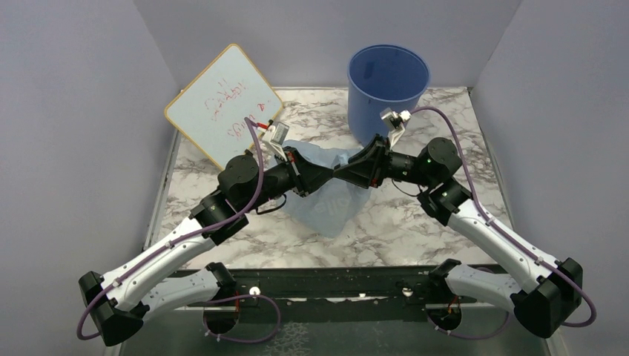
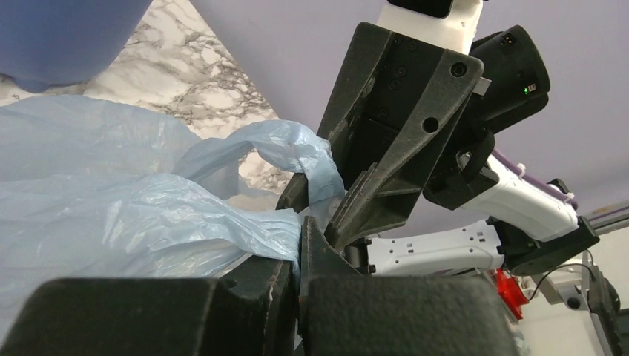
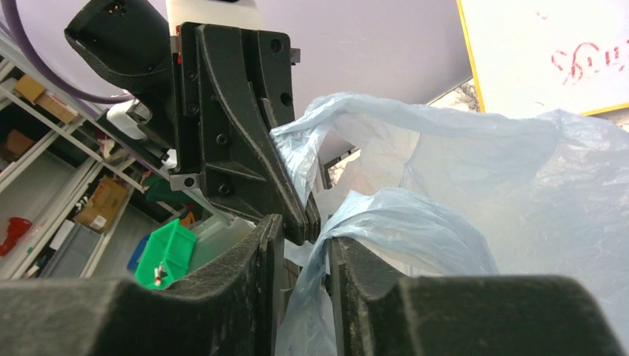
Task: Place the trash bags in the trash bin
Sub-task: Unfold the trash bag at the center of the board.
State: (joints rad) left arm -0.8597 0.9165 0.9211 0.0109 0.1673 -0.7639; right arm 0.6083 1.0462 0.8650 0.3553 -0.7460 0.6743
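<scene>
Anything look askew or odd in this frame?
The whiteboard with red scribbles stands tilted on one corner at the back left. Otherwise, both grippers crowd one fold of the light-blue plastic bag: the left gripper pinches it, the right gripper stands open around it, tips nearly touching.

whiteboard (image 1: 222, 104), red scrawl, seemingly illegible

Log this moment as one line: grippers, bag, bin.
left gripper: shut on trash bag | right gripper: parted around it | trash bin: upright | trash bag: outside it, over table
</scene>
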